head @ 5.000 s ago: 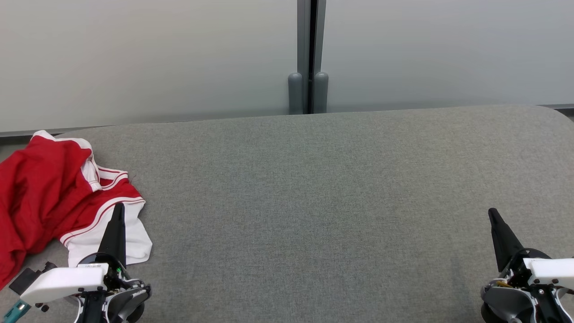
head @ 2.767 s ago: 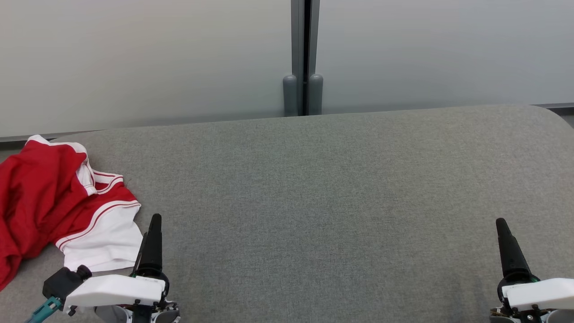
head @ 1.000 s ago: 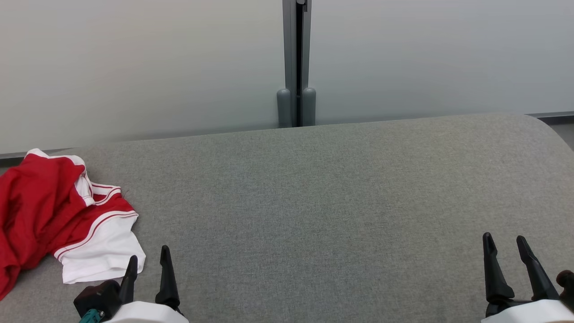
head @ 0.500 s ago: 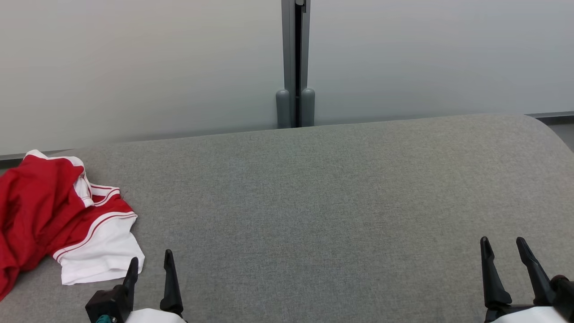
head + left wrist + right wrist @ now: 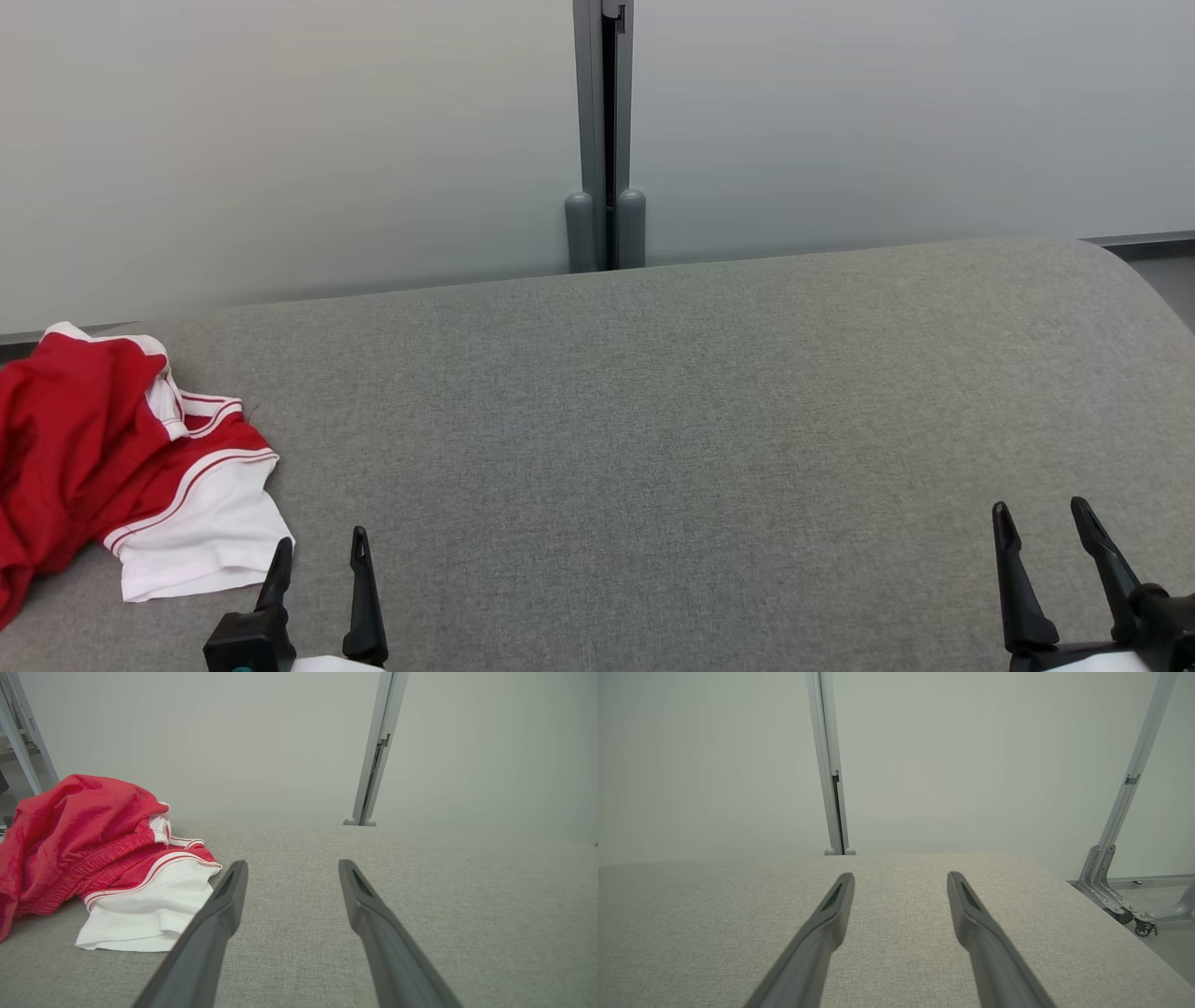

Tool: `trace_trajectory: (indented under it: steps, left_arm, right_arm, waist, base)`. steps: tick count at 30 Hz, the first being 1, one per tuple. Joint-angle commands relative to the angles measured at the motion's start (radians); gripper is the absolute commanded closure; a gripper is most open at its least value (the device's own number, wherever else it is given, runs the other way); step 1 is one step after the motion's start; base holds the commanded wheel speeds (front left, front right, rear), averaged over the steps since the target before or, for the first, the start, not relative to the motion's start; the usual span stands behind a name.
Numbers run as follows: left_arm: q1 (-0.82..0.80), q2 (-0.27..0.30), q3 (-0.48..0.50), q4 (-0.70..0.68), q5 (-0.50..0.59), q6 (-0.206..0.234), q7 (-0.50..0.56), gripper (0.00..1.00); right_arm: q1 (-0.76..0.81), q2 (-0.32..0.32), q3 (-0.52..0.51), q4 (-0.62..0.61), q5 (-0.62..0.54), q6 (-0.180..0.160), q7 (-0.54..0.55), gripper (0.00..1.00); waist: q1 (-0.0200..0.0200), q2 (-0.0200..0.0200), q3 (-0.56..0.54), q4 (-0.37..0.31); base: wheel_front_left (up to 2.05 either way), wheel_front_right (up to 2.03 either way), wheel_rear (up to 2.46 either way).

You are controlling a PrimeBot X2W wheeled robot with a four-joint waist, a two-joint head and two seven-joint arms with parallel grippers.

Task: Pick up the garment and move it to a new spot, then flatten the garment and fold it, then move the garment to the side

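Since 5 seconds ago both hands have drawn back toward the near edge. The left hand (image 5: 320,541), which then lay over the white hem of the garment (image 5: 84,439), now sits off it. The head camera has shifted too, so the scene's drift is not the cloth moving.

Ahead of both hands the grey tabletop (image 5: 653,420) runs bare to its far edge, where pale wall panels meet at a grey post (image 5: 605,140). Between the 2 hands lies a broad open stretch. To the right of the right hand (image 5: 1040,507) the tabletop's corner rounds off. Past it, the right wrist view shows a metal frame foot (image 5: 1108,891) on the floor.

The garment lies crumpled to the left of the left hand and a little ahead of it, at the tabletop's left end. It is red cloth with an elastic band, red-and-white stripes and a white panel, and its red part runs past the head view's left edge. The white hem is just beside the left hand's left finger (image 5: 219,905) — the two do not touch.

Each hand has its 2 fingers spread apart and holds nothing.
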Motion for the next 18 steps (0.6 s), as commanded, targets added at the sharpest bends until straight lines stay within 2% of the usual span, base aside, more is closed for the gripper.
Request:
trace_trajectory:
  steps: [1,12,18]
  left_arm:
    - [0.003,0.006,0.001,-0.003,0.017,0.004,-0.007,0.0]
    - [0.021,0.006,0.006,-0.005,0.097,0.016,-0.026,0.0]
    - [0.018,0.006,0.016,-0.001,0.094,0.012,-0.024,0.0]
  right_arm:
    - [0.007,-0.005,-0.001,-0.007,-0.014,0.002,-0.011,0.0]
    - [0.025,0.003,-0.002,-0.013,-0.073,0.002,-0.031,0.0]
    - [0.02,0.006,-0.01,-0.005,-0.059,0.002,-0.029,0.0]
  waist:
    - [-0.0001,-0.0001,-0.001,0.0]
    - [-0.0001,-0.0001,-0.009,0.004]
    - [-0.0001,-0.0001,-0.009,0.003]
  base:
    - [0.0,0.0,0.0]
    - [0.0,0.0,0.0]
    - [0.0,0.0,0.0]
